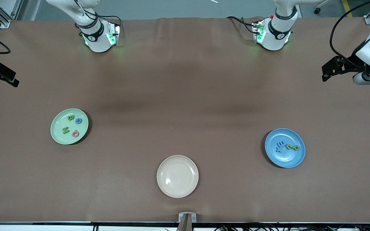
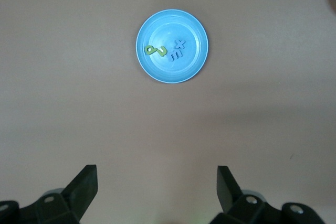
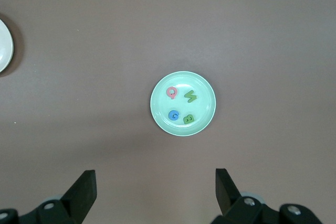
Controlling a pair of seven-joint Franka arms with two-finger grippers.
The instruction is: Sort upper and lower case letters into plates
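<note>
Readable writing, as far as I could see it: on the mint green plate (image 1: 56,134) sat a green "B" (image 1: 70,118), a blue "G" or "C" (image 1: 79,121), a green "N" (image 1: 65,130) and a pink-red "Q" (image 1: 75,133). From the right wrist view those four were grouped in the middle of the plate, none touching. On the sky blue plate (image 1: 292,160) lay a blue "m" (image 1: 278,148) and a blue "X" (image 1: 281,144) touching each other, plus two green lowercase shapes (image 1: 292,147) just beside them; I couldn't read those two for sure. No brand marks legible anywhere.

Mint plate sat toward the right arm's end of the tabletop (image 1: 185,106), blue plate toward the left arm's end, well apart. A cream plate (image 1: 177,176) lay between them, nearer the front camera, nothing in it.

Arm pose: both waiting, swung out to their own ends of the tabletop. Left gripper (image 2: 156,184) was high up, jaws wide, holding nothing, wrist camera looking down at the blue plate. Right gripper (image 3: 155,186) same: jaws wide, nothing held, looking down at the mint plate.
</note>
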